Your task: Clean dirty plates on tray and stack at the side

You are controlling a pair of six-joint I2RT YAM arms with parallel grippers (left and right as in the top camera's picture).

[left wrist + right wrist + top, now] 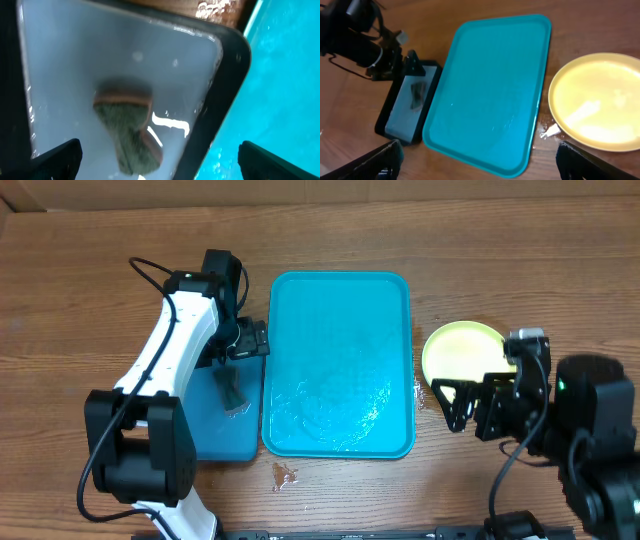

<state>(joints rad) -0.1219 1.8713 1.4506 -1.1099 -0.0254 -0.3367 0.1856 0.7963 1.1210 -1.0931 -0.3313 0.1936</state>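
The large teal tray lies in the middle of the table with no plates on it; its surface looks wet. It also shows in the right wrist view and at the right of the left wrist view. A yellow-green plate sits on the table right of the tray, topmost where a stack would be; it also shows in the right wrist view. Other plates are hidden or out of view. My left gripper is open above the small tray's sponge. My right gripper is open and empty, near the plate.
A smaller dark-rimmed blue tray with a grey sponge lies left of the teal tray. Water drops sit on the wood near the teal tray's front edge and beside the plate.
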